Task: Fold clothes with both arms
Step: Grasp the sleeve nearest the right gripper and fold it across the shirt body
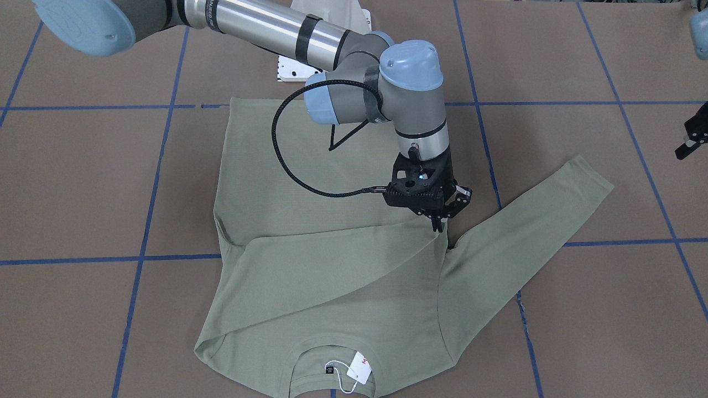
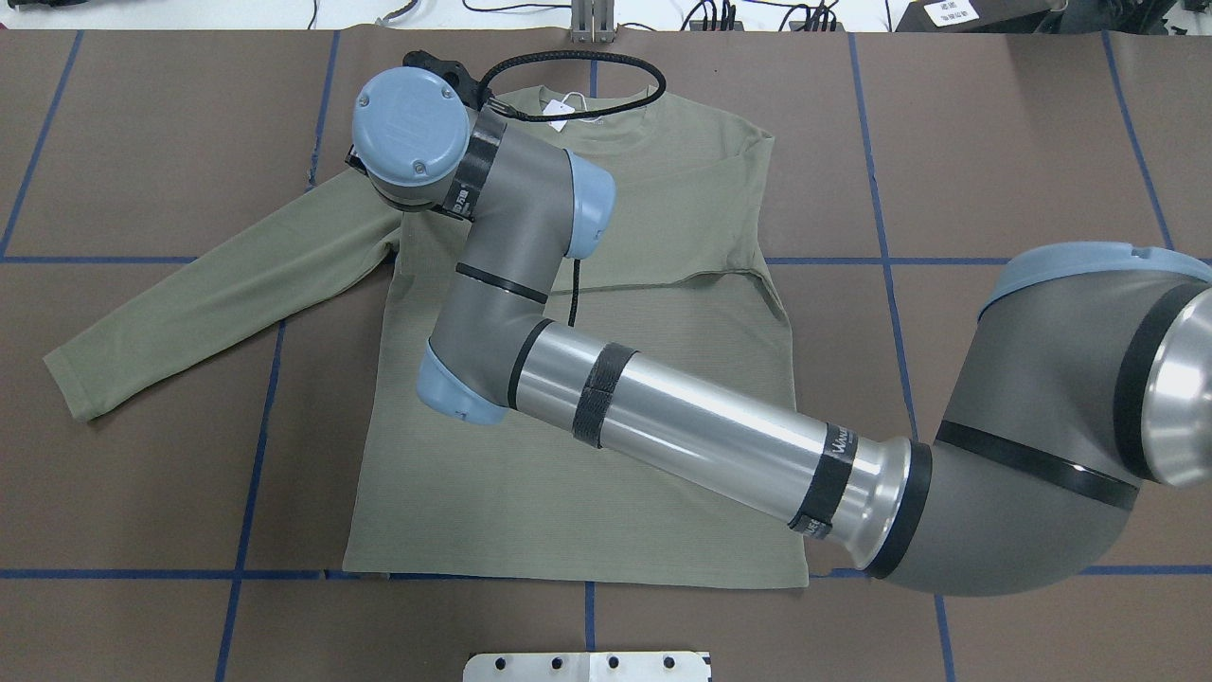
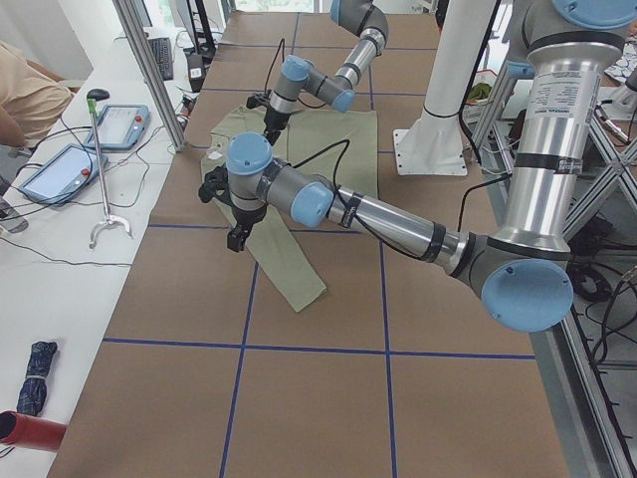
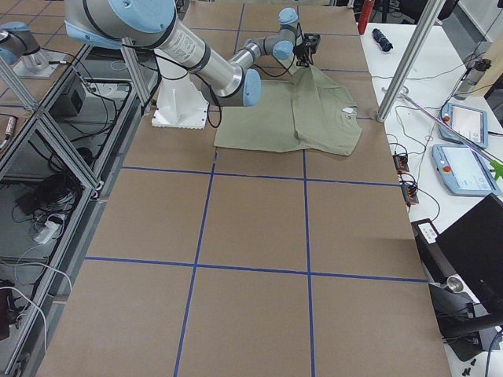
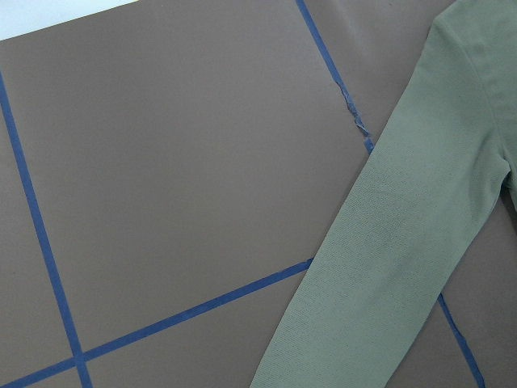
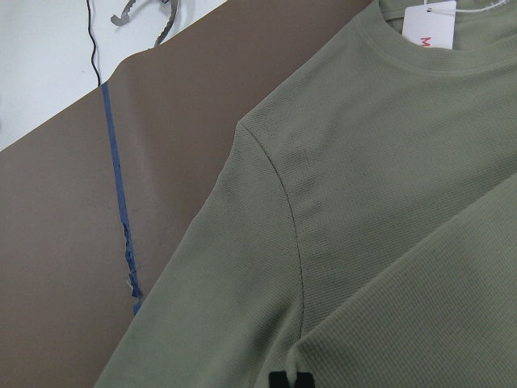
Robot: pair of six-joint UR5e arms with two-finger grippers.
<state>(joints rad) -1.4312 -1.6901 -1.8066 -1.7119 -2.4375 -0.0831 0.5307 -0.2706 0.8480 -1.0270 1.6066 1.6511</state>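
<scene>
The pale sage-green shirt (image 1: 343, 287) lies flat on the brown table, neck toward the operators' side, with its white hang tag (image 1: 359, 367) at the collar. One sleeve is folded across the chest. My right gripper (image 1: 440, 224) is shut on that sleeve's end, low over the far armpit; its fingertips (image 6: 288, 380) pinch the fabric. In the overhead view the right wrist hides it above the shirt (image 2: 587, 426). The other sleeve (image 5: 420, 242) lies stretched out. My left gripper (image 1: 691, 141) hovers beside that sleeve (image 3: 237, 237); it is wide open.
The white pedestal base (image 2: 587, 666) stands at the table's robot side. Blue tape lines (image 1: 138, 258) grid the brown surface. A white side bench with tablets (image 3: 119, 124) and cables runs along the operators' side, behind aluminium posts (image 4: 409, 63).
</scene>
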